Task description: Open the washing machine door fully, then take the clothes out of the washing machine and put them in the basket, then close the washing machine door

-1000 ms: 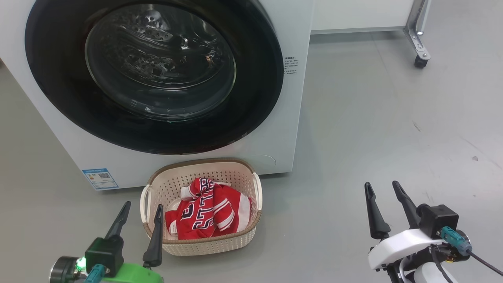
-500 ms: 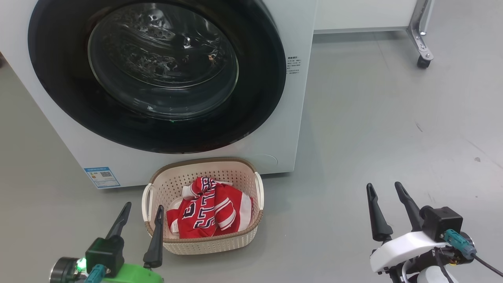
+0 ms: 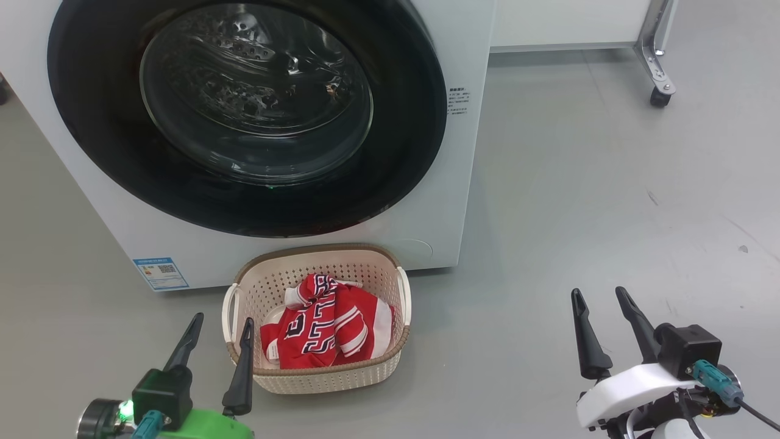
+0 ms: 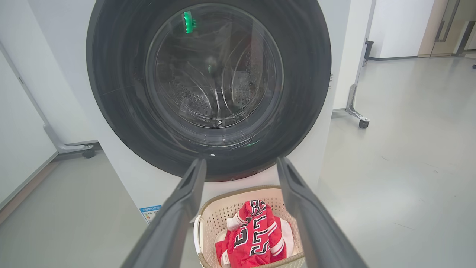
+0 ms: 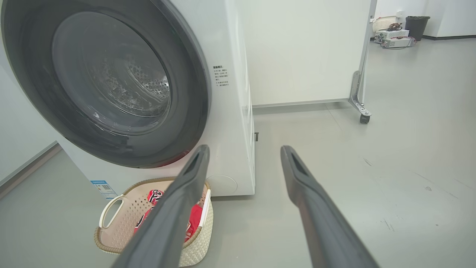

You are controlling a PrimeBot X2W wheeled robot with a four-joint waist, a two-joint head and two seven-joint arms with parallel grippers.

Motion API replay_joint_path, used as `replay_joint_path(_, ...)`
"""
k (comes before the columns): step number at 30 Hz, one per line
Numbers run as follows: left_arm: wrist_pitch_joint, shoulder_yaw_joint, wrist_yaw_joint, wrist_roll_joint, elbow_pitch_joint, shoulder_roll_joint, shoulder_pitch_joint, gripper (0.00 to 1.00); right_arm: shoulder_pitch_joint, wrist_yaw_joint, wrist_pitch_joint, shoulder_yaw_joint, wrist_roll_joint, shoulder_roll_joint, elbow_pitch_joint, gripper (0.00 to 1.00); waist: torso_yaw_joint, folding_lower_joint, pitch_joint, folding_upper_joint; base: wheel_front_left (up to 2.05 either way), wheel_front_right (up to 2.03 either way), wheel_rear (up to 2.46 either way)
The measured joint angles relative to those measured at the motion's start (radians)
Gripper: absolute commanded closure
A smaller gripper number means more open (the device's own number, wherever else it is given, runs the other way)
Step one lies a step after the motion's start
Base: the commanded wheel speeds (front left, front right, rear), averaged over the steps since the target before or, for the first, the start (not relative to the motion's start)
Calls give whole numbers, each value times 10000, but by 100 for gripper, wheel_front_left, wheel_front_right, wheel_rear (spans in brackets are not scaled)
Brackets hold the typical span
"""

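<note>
The washing machine [image 3: 426,201] stands white in front of me, and the washing machine door [image 3: 402,122] lies shut flush against it, steel drum visible through the glass. On the floor below the door sits the basket [image 3: 317,250] holding the red striped clothes [image 3: 326,332] with navy lettering. My left gripper [image 3: 223,320] is open and empty just left of the basket. My right gripper [image 3: 597,292] is open and empty over bare floor far to the right. The left wrist view looks between open fingers [image 4: 178,208] at the door [image 4: 208,89] and the clothes [image 4: 256,234].
A white panel on a metal leg with a caster [image 3: 659,97] stands behind the machine at the right. A blue label [image 3: 160,272] marks the machine's lower front. Grey floor [image 3: 579,201] spreads to the right. Boxes and a bin [image 5: 416,22] sit far back.
The whole head picture has shifted slightly, so the camera moved. Both grippers stay open and the door, basket and clothes keep their places.
</note>
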Motion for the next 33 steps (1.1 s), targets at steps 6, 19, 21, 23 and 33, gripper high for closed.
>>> replay_joint_path(6,44,-4,27,12,-31,2,3,100,114,-13,98,-2,0,-35,-169,100,37,0,2,0,0,0,0)
replay_joint_path(19,38,-117,-115,-711,328,-194,303,100,432,94,100,-90,711,230,201,100,57,0,12,0,0,0,0)
replay_joint_path(21,38,-107,-138,-953,309,-217,311,100,432,125,157,-165,976,259,199,100,61,0,15,0,0,0,0)
replay_joint_path(23,40,-71,-182,-1267,290,-240,311,100,431,169,217,-244,1283,288,199,100,64,0,17,0,0,0,0)
replay_joint_path(33,251,343,-324,-2794,311,-357,304,100,420,270,454,-669,2437,397,211,100,76,0,27,1,0,0,0)
